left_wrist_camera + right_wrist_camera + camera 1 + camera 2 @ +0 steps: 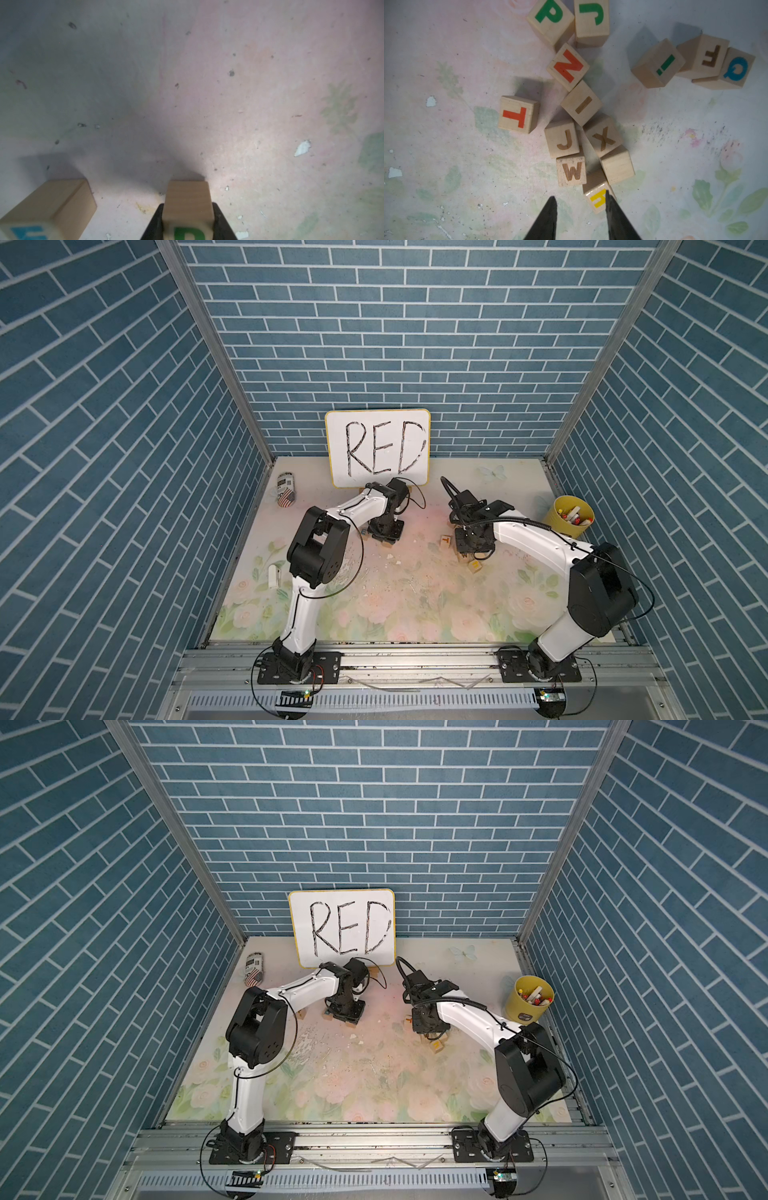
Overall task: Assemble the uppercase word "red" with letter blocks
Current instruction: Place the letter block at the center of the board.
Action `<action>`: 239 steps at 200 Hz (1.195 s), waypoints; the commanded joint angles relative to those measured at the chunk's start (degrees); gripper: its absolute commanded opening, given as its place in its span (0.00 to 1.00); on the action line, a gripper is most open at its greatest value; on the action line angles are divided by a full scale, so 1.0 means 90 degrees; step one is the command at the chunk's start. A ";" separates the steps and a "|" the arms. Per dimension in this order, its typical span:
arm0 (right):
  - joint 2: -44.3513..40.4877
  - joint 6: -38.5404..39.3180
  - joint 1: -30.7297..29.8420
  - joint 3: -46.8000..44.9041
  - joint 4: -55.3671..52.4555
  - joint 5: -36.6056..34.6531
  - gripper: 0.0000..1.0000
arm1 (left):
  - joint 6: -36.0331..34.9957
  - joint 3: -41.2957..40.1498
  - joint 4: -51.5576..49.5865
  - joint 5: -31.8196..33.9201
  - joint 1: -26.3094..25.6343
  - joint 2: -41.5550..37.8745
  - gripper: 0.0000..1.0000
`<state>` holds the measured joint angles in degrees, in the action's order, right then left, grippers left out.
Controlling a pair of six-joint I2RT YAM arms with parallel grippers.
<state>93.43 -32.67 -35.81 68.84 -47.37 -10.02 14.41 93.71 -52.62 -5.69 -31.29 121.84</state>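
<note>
A: Nearest to us, what is sitting in front?

B: A metal rail (pixel 415 659) is carrying both arm bases. Past it the table (pixel 395 605) is showing a faded floral print, scuffed and chipped white in spots.

A: And the claws?

B: The left claw (pixel 188 223) is clamping a wooden block with a green letter (pixel 188 207), a D or perhaps an R, cut off by the frame edge. Just beside it, apart, a block with a blue E (pixel 47 209) is resting on the table. The right claw (pixel 580 200) is hanging with its jaws parted and nothing between them, one tip lying over a block with a yellow H (pixel 596 195).

A: More blocks there?

B: A loose cluster: W (pixel 572 171), brown J (pixel 562 140), X (pixel 603 138), I (pixel 581 104), N (pixel 568 66), with a red T (pixel 518 114) standing apart.

A: Farther back?

B: A yellow cup (pixel 571 516) of small items is standing at the right edge, a printed can (pixel 286 488) is lying at the left, and the whiteboard (pixel 378 448) reading RED is standing in front of the blue brick-pattern wall (pixel 415 323), which is closing in three sides.
</note>
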 commanded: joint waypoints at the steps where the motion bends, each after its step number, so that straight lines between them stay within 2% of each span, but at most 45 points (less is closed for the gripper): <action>1: 0.0088 0.0016 0.0005 0.0157 -0.0049 0.0018 0.41 | 0.0030 0.0090 -0.0081 -0.0069 0.0036 0.0166 0.20; 40: 0.0127 0.0016 0.0006 0.0184 -0.0028 0.0042 0.41 | 0.0010 0.0134 -0.0091 -0.0081 0.0043 0.0236 0.27; 75: 0.0118 0.0022 0.0005 0.0183 -0.0029 0.0035 0.41 | -0.0032 0.0192 -0.0091 -0.0066 0.0051 0.0269 0.37; 129: 0.0079 0.0008 0.0005 0.0183 -0.0039 0.0025 0.41 | -0.0157 0.0271 -0.0100 -0.0094 0.0058 0.0213 0.60; 156: 0.0039 0.0006 0.0010 0.0209 -0.0038 -0.0020 0.42 | -0.0212 0.0296 -0.0091 -0.0172 0.0058 0.0041 0.64; 180: -0.0012 0.0017 0.0005 0.0299 -0.0043 -0.0048 0.42 | -0.0313 0.0355 -0.0152 -0.0144 0.0043 -0.0281 0.66; 190: -0.0087 0.0022 -0.0002 0.0304 0.0036 -0.0032 0.43 | -0.0375 0.0395 -0.0193 -0.0027 0.0046 -0.0479 0.70; 212: -0.0415 0.0269 0.0006 0.0342 0.0656 0.0483 0.44 | -0.0674 0.0437 -0.0257 0.0312 0.0047 -0.1103 0.79; 239: -0.0611 0.0770 0.0005 0.0694 0.1323 0.1113 0.49 | -0.1402 0.0469 -0.0304 0.0657 0.0068 -0.2239 0.85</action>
<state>91.09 -30.68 -35.81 71.00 -42.50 -5.91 8.43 95.68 -53.49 -3.66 -31.03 111.13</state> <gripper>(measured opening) 0.463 0.824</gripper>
